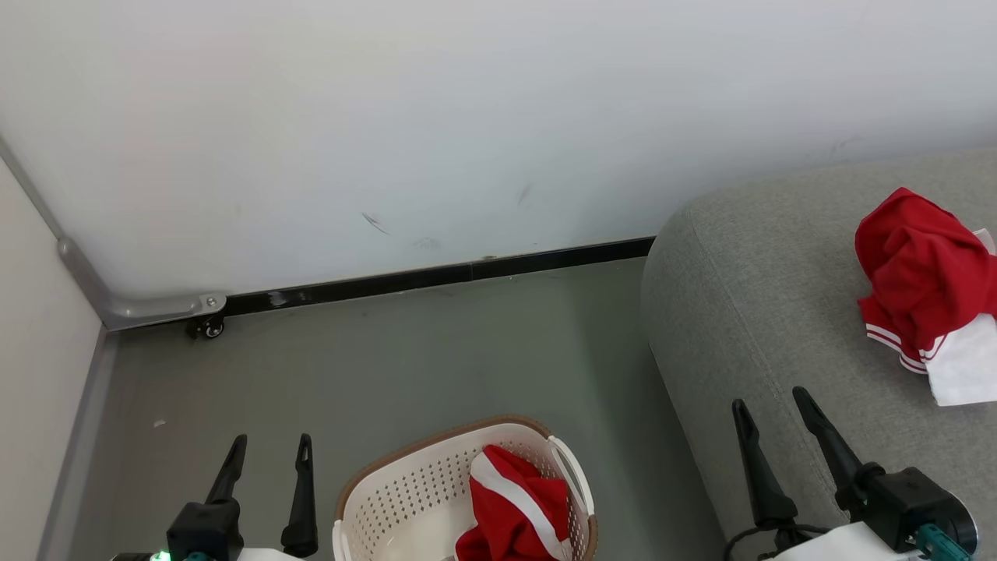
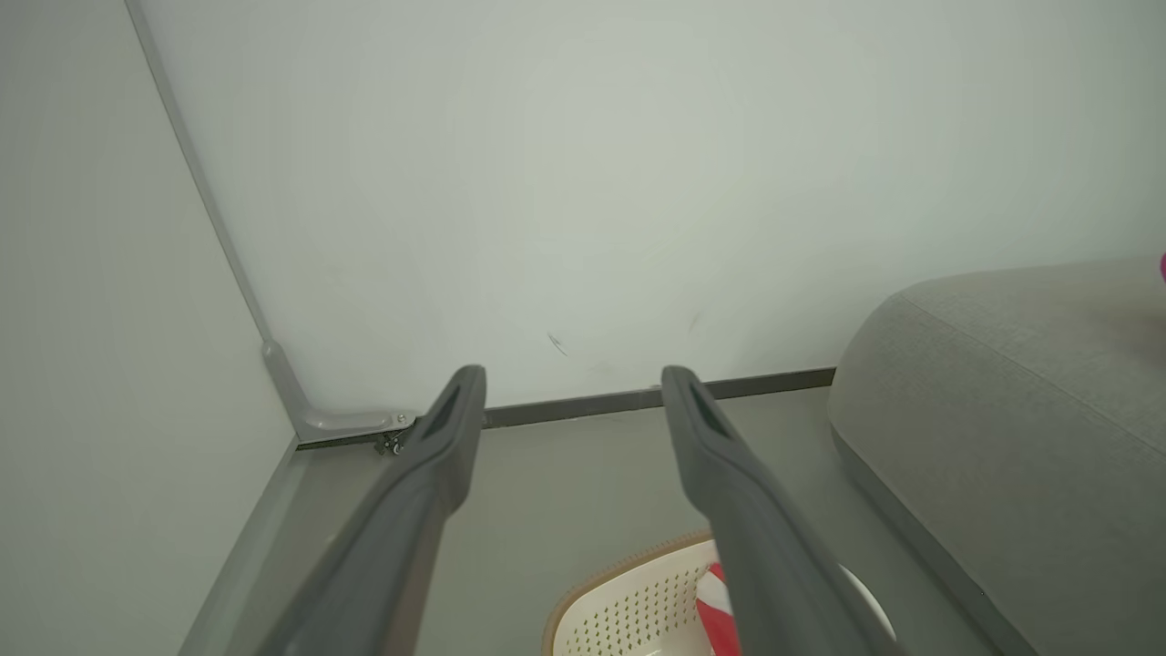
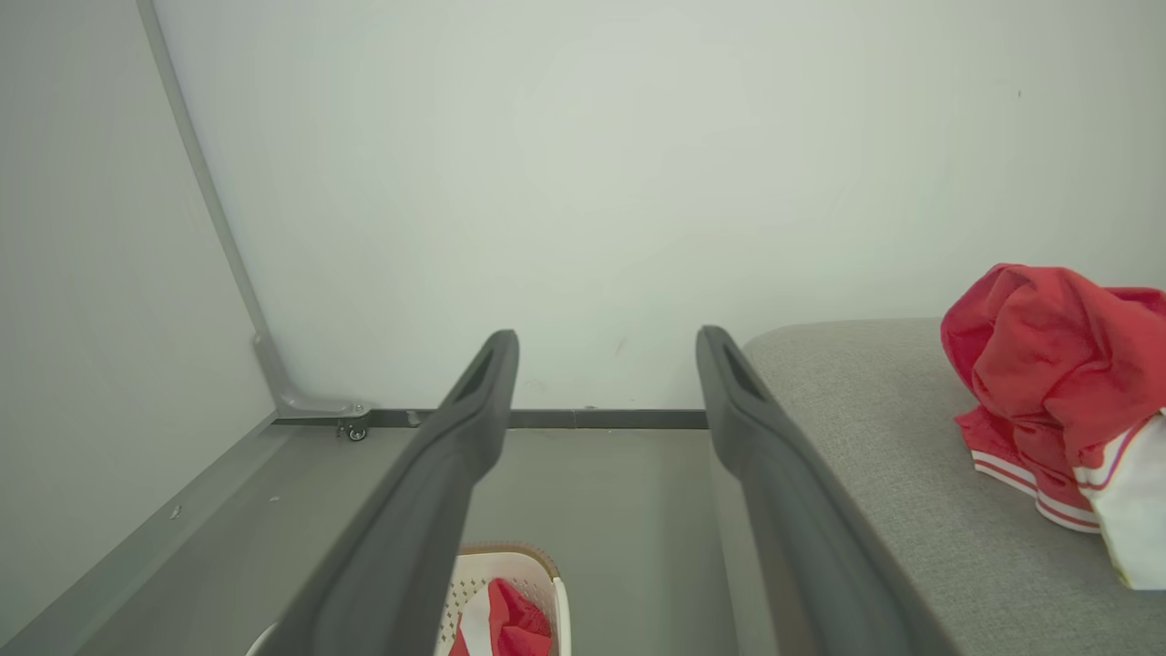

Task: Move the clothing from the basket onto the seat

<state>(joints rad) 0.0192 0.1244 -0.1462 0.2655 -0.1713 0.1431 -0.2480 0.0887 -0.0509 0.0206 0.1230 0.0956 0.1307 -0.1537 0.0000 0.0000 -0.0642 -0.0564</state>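
The basket (image 1: 405, 499) runs off the head view's bottom edge, and with it the lower part of the red garment inside (image 1: 514, 506). The second red garment (image 1: 919, 265) is cut by the right edge, as is the seat (image 1: 748, 312). In the left wrist view a blurred pink speck (image 2: 1162, 266) at the right edge is probably that garment.

- Right gripper (image 3: 606, 351): fingers spread wide with nothing between them, rising from 6 o'clock.
- Basket (image 3: 499, 552) on the floor (image 3: 592, 492) at 6 o'clock, with a red garment (image 3: 512, 624) inside.
- Seat (image 3: 865, 437) from 3 to 5 o'clock.
- Second garment (image 3: 1048, 364), red and white, heaped on the seat at 3 o'clock.
- Caster (image 3: 355, 433) at 8 o'clock.
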